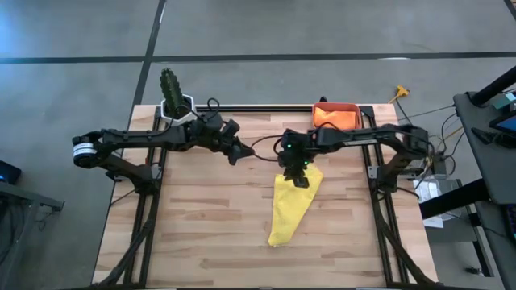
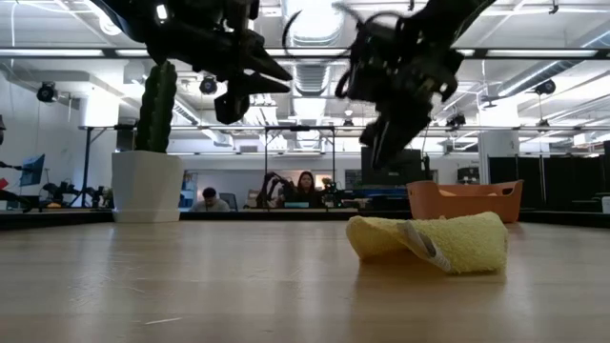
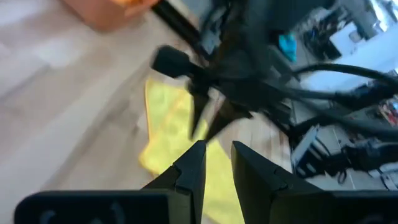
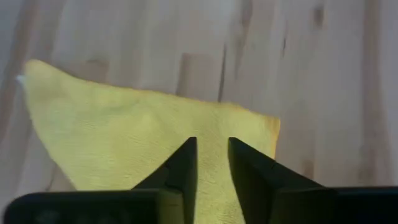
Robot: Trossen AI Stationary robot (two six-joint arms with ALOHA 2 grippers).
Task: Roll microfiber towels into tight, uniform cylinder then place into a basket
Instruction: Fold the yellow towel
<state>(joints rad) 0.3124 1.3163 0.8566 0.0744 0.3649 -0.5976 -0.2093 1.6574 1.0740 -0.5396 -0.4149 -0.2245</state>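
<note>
Two microfiber towels are in sight: one yellow towel (image 1: 294, 205) lying loosely folded on the wooden worktop (image 1: 210, 234), and one orange towel (image 1: 332, 118) sitting inside the single salmon-red basket (image 1: 355, 106) at the worktop's far edge. One white pot with a green cactus (image 1: 173, 101) stands along that same far edge, well apart from the basket. There are two arms. The right gripper (image 1: 300, 180) hangs just above the end of the yellow towel nearest the basket, its fingers a narrow gap apart and holding nothing; the cloth lies flat beneath them, and the low view shows the gripper clear of the towel. The left gripper (image 1: 239, 153) hovers in the air between the cactus pot and the yellow towel, near the right gripper, its fingers also slightly parted and empty.
</note>
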